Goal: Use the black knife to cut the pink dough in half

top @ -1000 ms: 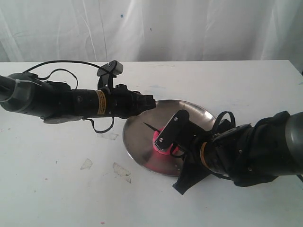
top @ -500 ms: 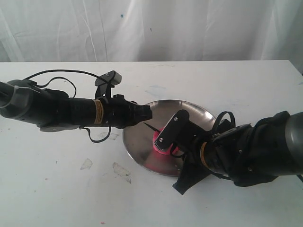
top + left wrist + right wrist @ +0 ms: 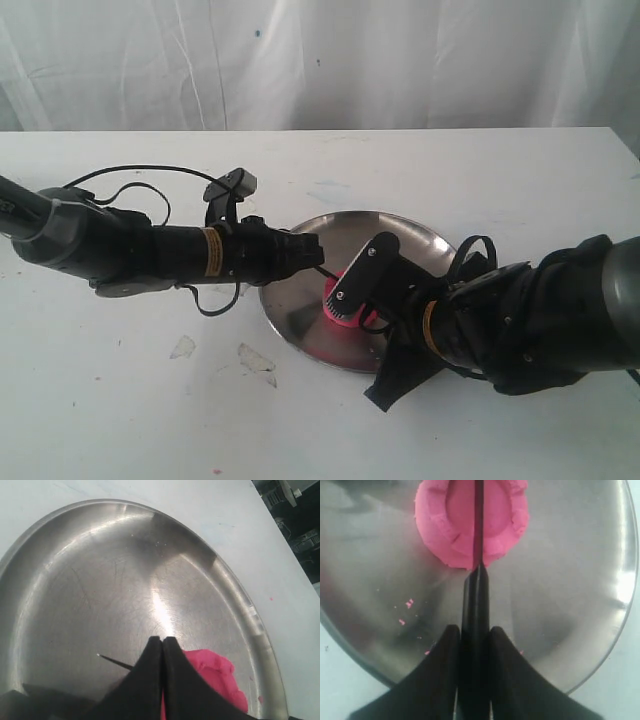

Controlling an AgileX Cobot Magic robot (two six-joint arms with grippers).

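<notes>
One cut begun, none finished | my right jaws clamp the black knife [image 3: 476,590] by its handle, blade sunk across the pink dough [image 3: 445,525] | dough looks like one puck, near side of the steel plate [image 3: 295,310] | my left jaws closed, empty, over the plate's left | remaining: press through.

Left pincer [image 3: 163,640] pressed closed; right pincer [image 3: 474,630] narrowly parted, gripping.

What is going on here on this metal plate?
The right gripper holds the black knife by its handle, with the blade lying across the middle of the pink dough on the steel plate. The left gripper, shut and empty, hovers over the plate beside the dough. Whether the dough is fully parted cannot be told.
</notes>
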